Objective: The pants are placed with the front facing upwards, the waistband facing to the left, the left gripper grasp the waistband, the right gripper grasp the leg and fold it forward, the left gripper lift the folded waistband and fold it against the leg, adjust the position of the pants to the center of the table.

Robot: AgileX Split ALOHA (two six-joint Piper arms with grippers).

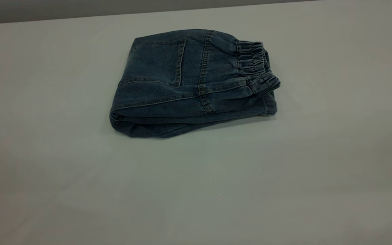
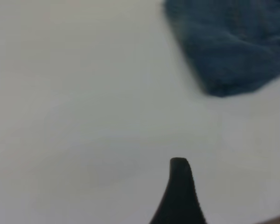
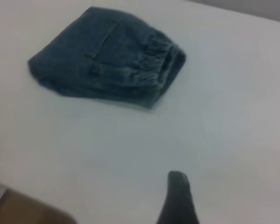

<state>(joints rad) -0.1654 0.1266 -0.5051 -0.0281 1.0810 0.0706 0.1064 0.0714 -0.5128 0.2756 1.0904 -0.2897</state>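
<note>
On the plain pale grey matte table, toward its far middle, the short blue denim pants lie folded, ruched elastic waistband rightward, untouched; both grippers' states cannot be told.

The setting reads as a robot test bench or laboratory workstation, not a home. The evidence is thin but consistent. A large plain table with a matte pale grey-white top fills nearly the whole exterior view, with no cloth, decoration or household items on it. A flat dark band, a wall or backdrop, runs along the far edge. The only article laid out is a single folded pair of denim pants, set alone near mid-table as a test piece. In the right wrist view a brown strip, floor or table edging, shows beyond the near table edge. Nothing further identifies the room.
</note>
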